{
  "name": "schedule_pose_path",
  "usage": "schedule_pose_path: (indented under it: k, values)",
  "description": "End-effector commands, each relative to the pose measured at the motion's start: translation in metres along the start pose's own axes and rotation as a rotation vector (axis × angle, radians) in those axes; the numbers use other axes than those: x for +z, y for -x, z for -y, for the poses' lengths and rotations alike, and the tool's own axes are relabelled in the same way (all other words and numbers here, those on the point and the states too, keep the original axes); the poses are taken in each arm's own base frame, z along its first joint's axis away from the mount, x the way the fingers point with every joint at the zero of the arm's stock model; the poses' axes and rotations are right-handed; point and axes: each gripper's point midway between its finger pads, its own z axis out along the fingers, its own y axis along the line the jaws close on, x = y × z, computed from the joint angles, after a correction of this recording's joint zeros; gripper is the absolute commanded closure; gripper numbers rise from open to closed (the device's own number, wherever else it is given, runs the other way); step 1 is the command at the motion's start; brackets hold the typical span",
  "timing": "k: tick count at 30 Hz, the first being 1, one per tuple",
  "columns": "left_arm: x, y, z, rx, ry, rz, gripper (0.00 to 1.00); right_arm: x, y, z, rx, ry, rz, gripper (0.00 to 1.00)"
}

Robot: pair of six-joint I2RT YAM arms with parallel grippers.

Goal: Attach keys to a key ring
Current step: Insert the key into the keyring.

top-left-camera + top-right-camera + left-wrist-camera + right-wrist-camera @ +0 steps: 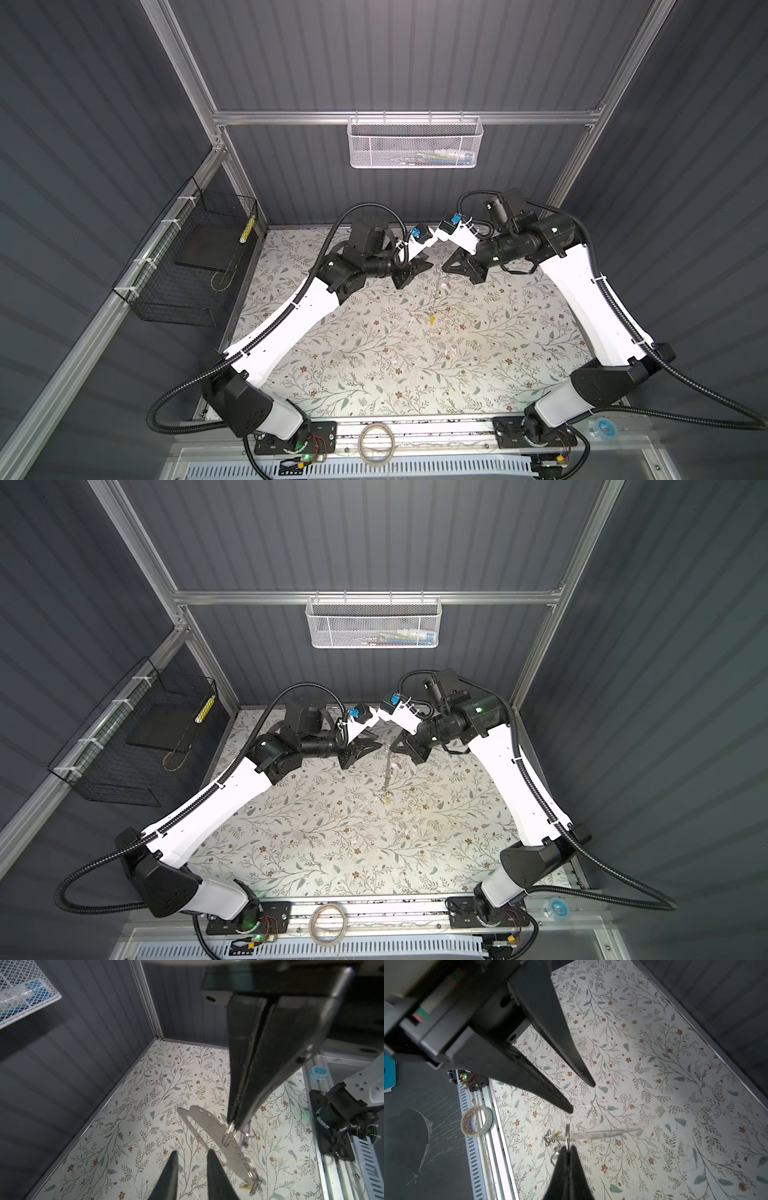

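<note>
Jaws of the right gripper (233,1124) are pressed tight together on a little wire loop (227,1134); that loop goes through a small hole in the key ring (209,1125). The key ring is a flat grey metal piece with one long hole and a row of small holes. It is held up in the air over the flowery table (374,374), near the back and about in the middle; it slopes down from the right gripper. More little wire loops hang at its low end, and the yellow key (246,1187) is on them; I cannot tell if that key touches the table. The pale lilac key (243,1138) hangs close beside the tips of the right gripper. The left gripper (581,1097) is just beside the key ring but not touching it; its jaws are apart, with nothing between them. A tape roll (489,1119) lies on the metal rail at the front, between the two arm bases.
</note>
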Motion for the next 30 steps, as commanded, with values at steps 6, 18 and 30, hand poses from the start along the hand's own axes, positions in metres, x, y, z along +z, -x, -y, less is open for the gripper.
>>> schedule_pose_path:
  k: [6,18,30]
  values:
    - [-0.010,0.027,0.020,0.054,-0.126,0.098,0.74,-0.002,0.007,-0.012,-0.037,0.060,0.055,1.00]
    - [-0.008,0.031,0.025,0.037,-0.175,0.111,0.79,-0.007,0.010,-0.017,-0.055,0.068,0.078,1.00]
    - [-0.004,0.019,0.023,0.010,-0.170,0.058,0.81,-0.013,0.011,-0.018,-0.063,0.055,0.095,1.00]
